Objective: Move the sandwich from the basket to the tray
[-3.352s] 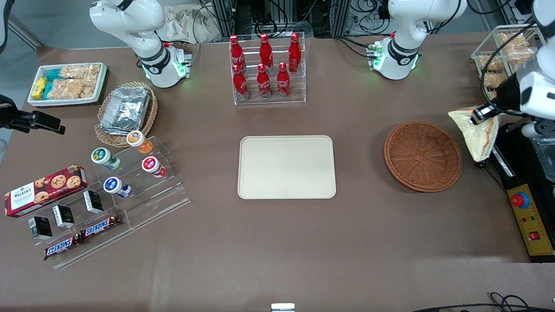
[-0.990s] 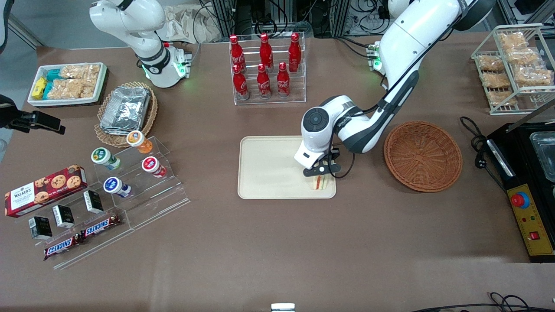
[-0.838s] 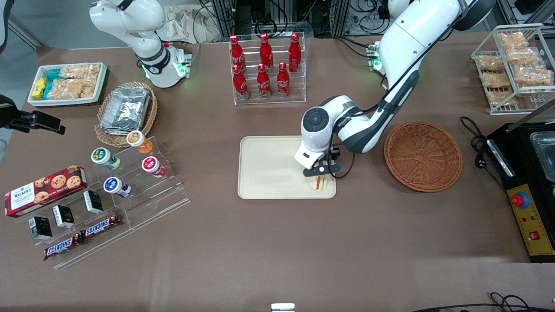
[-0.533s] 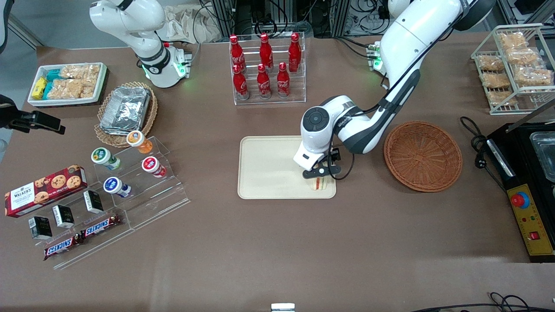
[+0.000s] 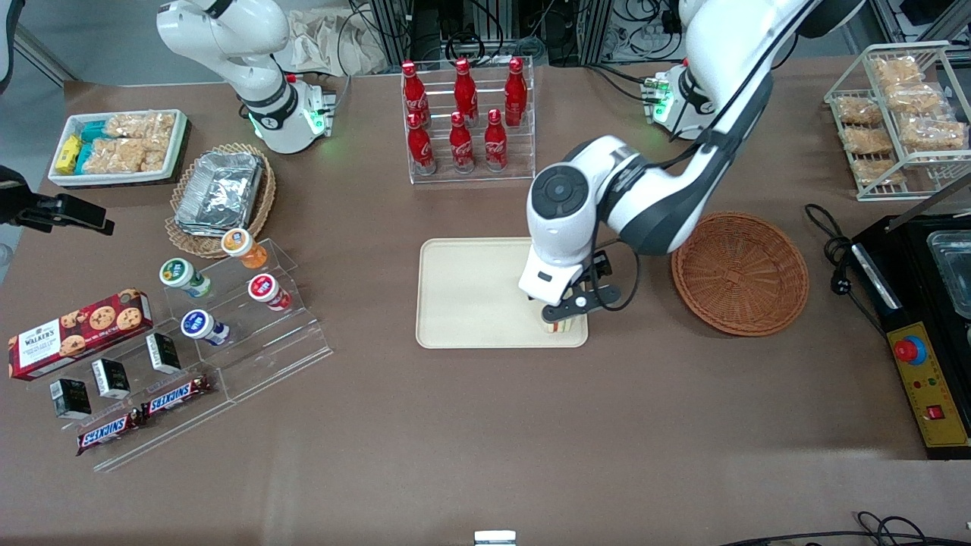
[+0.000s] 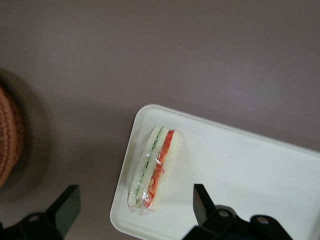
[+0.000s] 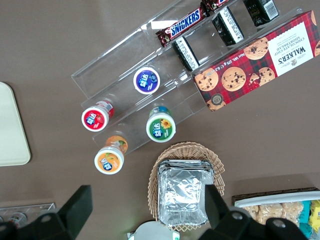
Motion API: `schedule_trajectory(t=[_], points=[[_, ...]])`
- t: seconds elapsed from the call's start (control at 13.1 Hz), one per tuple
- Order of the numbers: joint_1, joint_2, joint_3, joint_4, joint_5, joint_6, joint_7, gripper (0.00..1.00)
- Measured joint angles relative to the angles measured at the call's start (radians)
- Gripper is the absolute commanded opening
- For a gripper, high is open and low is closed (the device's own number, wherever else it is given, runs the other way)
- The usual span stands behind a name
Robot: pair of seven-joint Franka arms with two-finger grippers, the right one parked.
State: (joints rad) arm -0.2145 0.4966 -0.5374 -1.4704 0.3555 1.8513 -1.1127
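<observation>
The sandwich (image 6: 151, 169) lies on the tray (image 5: 470, 296), standing on its edge in the tray's corner nearest the front camera at the working arm's end. Its red, orange and green filling shows between the pale bread slices. In the front view only a little of the sandwich (image 5: 560, 327) shows under the arm.

The gripper (image 6: 136, 207) hangs directly above the sandwich without touching it. Its fingers (image 6: 201, 202) are spread wide, one on each side of the sandwich, with clear space between each finger and the bread. In the front view the gripper (image 5: 570, 305) sits over that same tray corner, with the white arm bending up from it.

The basket (image 5: 740, 273) stands on the brown tabletop (image 5: 485, 425) beside the tray, toward the working arm's end, apart from the tray, and nothing lies in it. A blurred edge of the basket (image 6: 9, 137) also shows in the left wrist view.

Farther from the front camera than the tray, a clear rack of red bottles (image 5: 464, 117) stands upright.
</observation>
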Motion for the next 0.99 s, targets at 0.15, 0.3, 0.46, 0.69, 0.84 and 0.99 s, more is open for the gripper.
schedule_trajectory(t=[0.15,0.3,0.46,0.69,0.84,0.99], points=[[0.018,-0.059,0.001,0.084,-0.068,-0.061,-0.004,1.0],[0.065,-0.135,0.002,0.127,-0.118,-0.126,-0.003,1.0],[0.097,-0.208,0.022,0.138,-0.13,-0.199,0.001,1.0],[0.09,-0.292,0.162,0.137,-0.193,-0.295,0.158,1.0],[0.091,-0.35,0.289,0.132,-0.243,-0.364,0.372,1.0],[0.094,-0.418,0.406,0.095,-0.266,-0.388,0.575,1.0]])
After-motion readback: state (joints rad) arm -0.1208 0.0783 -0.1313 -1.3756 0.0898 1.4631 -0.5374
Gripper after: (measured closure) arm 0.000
